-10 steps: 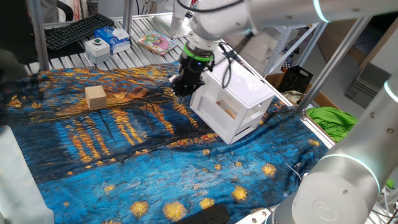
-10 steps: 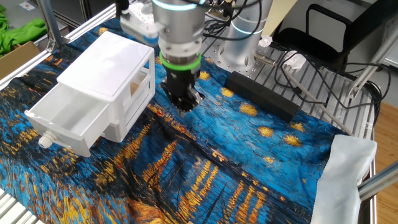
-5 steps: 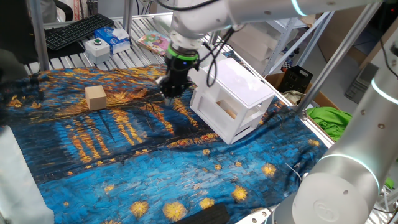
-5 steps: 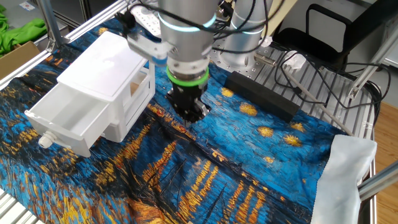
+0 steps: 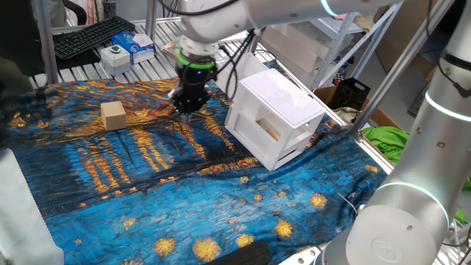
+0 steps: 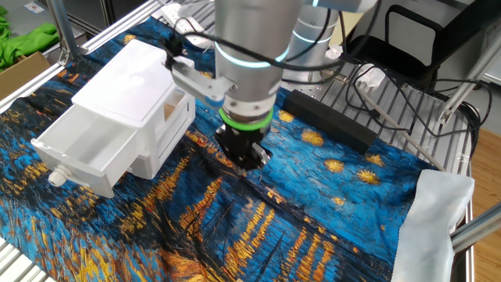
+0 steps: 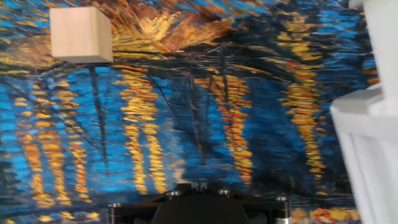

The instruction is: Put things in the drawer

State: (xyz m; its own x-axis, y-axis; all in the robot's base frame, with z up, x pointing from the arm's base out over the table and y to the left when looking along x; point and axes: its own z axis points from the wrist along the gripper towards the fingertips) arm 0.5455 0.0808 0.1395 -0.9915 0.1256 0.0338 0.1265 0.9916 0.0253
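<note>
The tan block (image 5: 112, 115) sits on the blue and orange cloth at the left; it shows at the top left of the hand view (image 7: 81, 34). My gripper (image 5: 185, 109) hangs low over the cloth between the block and the white cabinet (image 5: 283, 99), apart from both. Its fingers look closed together and hold nothing; it also shows in the other fixed view (image 6: 244, 159). The cabinet's drawer (image 6: 82, 149) is pulled out at the back. In the hand view only the black gripper base (image 7: 199, 208) shows, with the cabinet's edge (image 7: 373, 137) at the right.
Behind the cloth lie a black keyboard (image 5: 92, 35), a white button box (image 5: 114, 54), a blue box (image 5: 140, 44) and a colourful book (image 5: 184, 51). A black bar (image 6: 329, 121) lies near the arm's base, and a white cloth at the left edge of the table. Metal frame posts (image 5: 44, 40) stand at the table edge.
My gripper has moved away from the cabinet toward the tan block, staying low over the cloth. The block, cabinet and drawer have not moved.
</note>
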